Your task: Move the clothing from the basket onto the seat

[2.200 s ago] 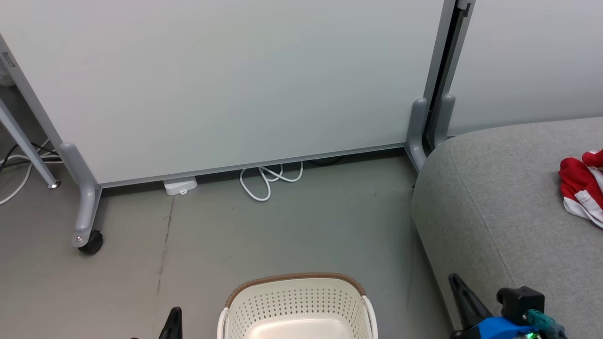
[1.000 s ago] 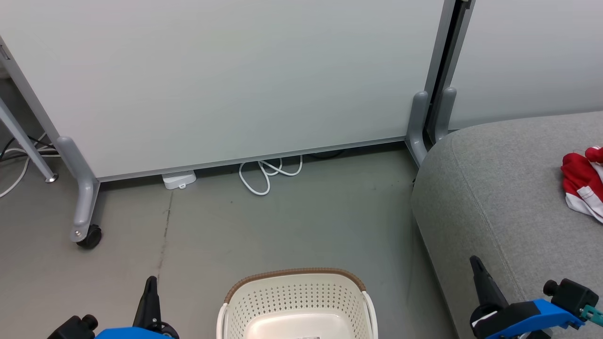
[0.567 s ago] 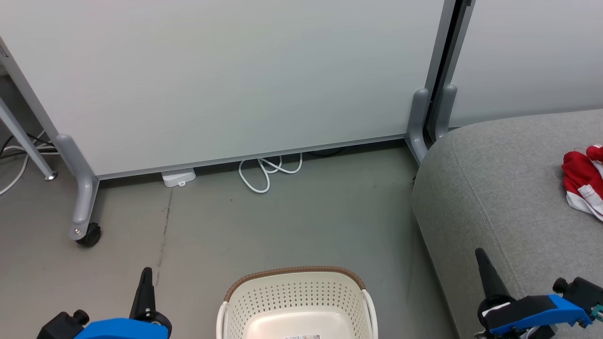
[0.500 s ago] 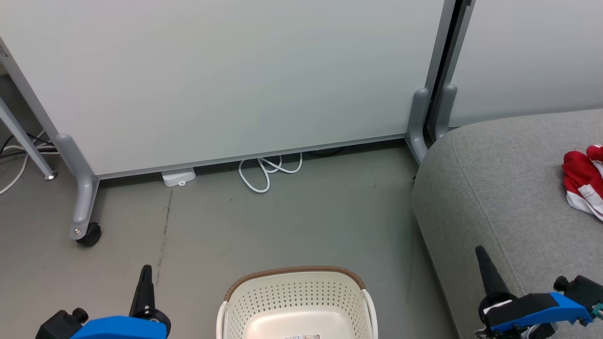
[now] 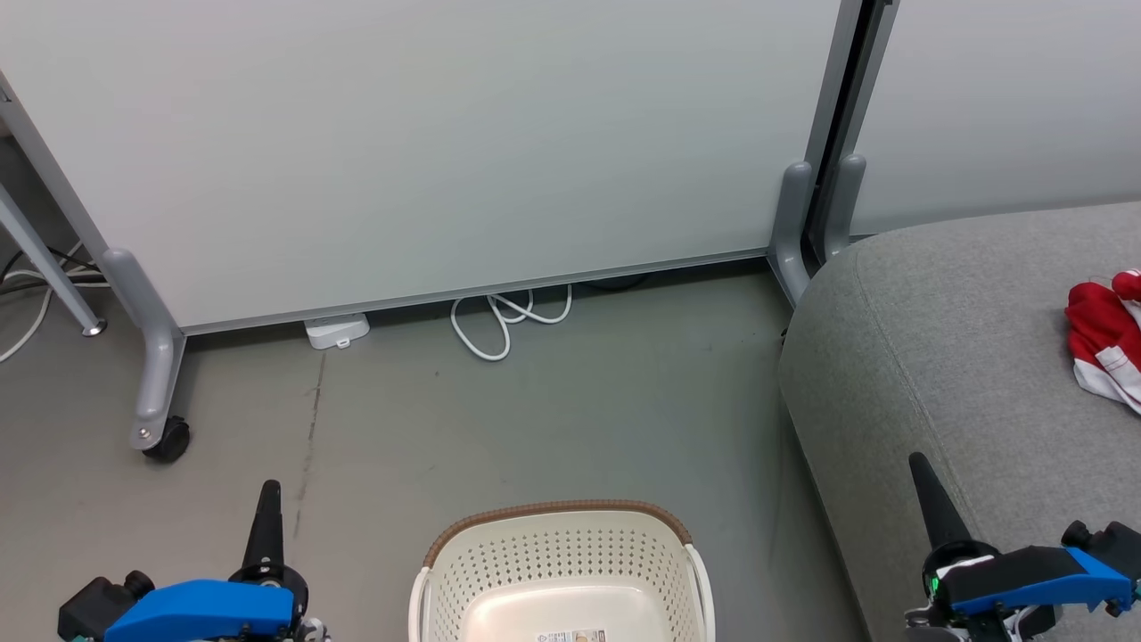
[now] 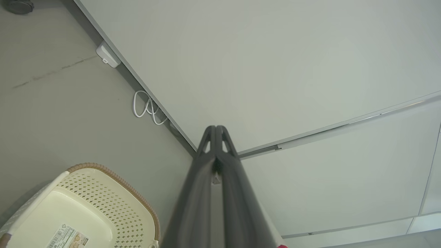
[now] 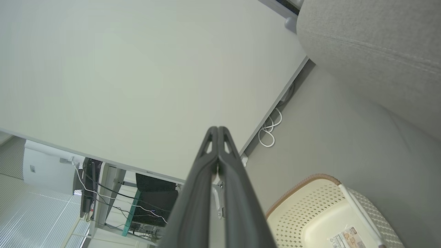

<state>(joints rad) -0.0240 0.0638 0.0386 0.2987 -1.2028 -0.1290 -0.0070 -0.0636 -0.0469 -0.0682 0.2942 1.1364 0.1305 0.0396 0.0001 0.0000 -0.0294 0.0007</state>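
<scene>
- The clothing (image 5: 1104,343) lay on the seat (image 5: 963,357), well right of the basket (image 5: 558,560).
- Left gripper (image 5: 268,492) stood left of the basket, fingers pinched together, empty.
- Right gripper (image 5: 919,470) stood right of it, likewise pinched, empty.

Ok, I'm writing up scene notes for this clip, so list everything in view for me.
basket: one, cream-white with a brown rim, on the floor, bottom centre
label: one, white, on the basket's bottom
clothing: one crumpled bundle, red and white, on the seat at the right edge
seat: one, grey, right side
partition panels: two, pale grey, across the back
caster: one, black, under the left panel foot
cable loop: one, white, on the floor by the panel base
small box: one, white, left of the cable loop
floor: grey
left gripper: dark fingers, shut, lower left
right gripper: dark fingers, shut, lower right
</scene>
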